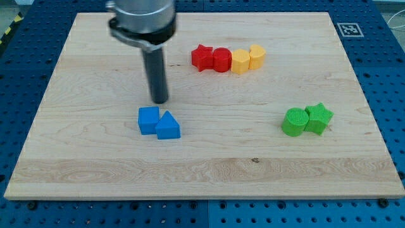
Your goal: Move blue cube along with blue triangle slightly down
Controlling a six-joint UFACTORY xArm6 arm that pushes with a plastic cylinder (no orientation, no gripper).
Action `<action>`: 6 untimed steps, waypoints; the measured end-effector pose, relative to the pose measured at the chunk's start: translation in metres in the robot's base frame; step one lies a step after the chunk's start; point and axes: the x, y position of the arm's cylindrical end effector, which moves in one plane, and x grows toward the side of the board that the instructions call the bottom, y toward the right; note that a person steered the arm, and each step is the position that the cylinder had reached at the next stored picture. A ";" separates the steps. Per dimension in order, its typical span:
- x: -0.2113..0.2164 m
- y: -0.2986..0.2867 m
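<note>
A: While my tip (160, 101) sits free, touching nothing, at 12 o'clock just above the blue cube (149, 120), where's the blue triangle (168, 126)?
B: Touching the cube's 4 o'clock side. Push off-centre and the 2 may split

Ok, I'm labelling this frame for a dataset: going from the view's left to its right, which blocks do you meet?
blue cube → blue triangle → red star → red cylinder → yellow pentagon-like block → second yellow block → green cylinder → green star.
</note>
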 end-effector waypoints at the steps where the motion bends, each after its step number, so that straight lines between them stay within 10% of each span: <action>1: 0.015 -0.038; 6: 0.034 0.003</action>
